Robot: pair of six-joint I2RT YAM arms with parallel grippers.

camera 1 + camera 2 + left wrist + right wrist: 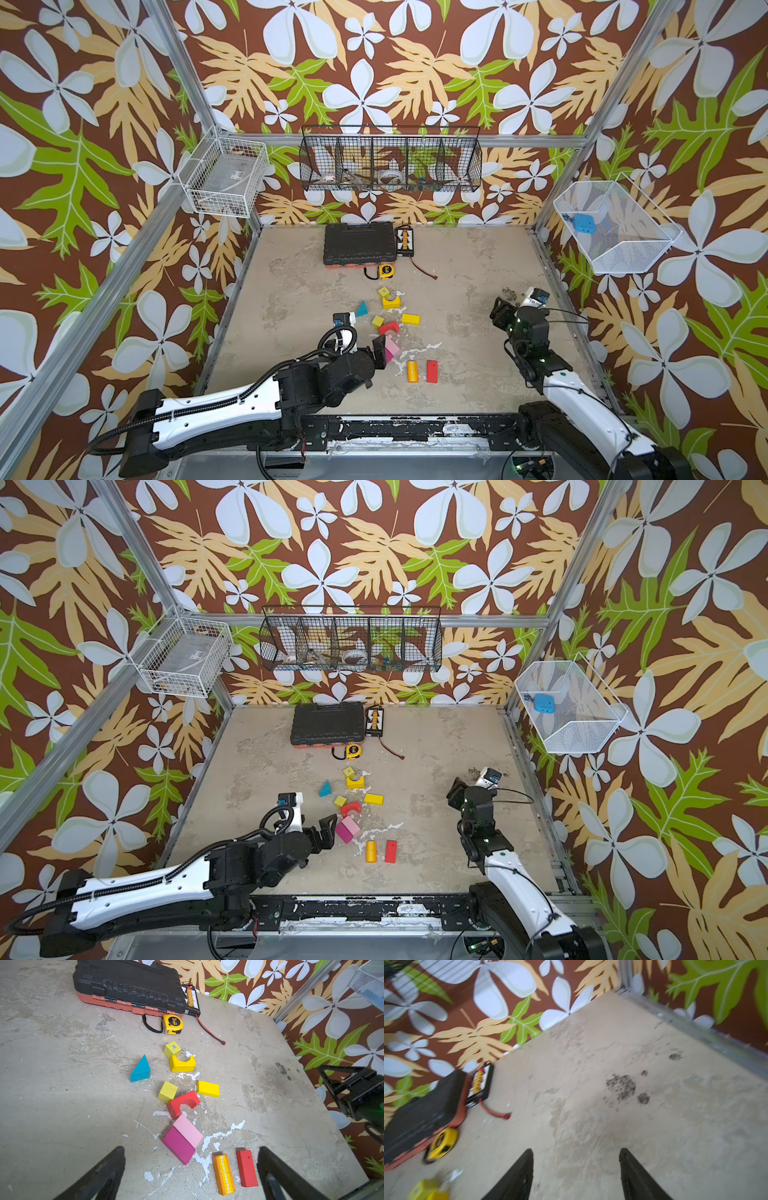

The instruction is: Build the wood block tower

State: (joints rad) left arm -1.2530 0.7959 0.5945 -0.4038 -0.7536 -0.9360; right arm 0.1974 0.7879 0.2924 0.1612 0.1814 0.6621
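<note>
Carefully, my left gripper (192,1151) wide and empty, I should straddle the magenta block (178,1145) squarely without nudging the touching pink block (188,1130).

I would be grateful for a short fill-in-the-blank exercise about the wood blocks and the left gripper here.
The orange brick bears the word ____.
The pink brick lies flush against the ____ brick.
The left gripper has its jaws ____, holding nothing.
Missing words: Supermarket; magenta; open.
</note>
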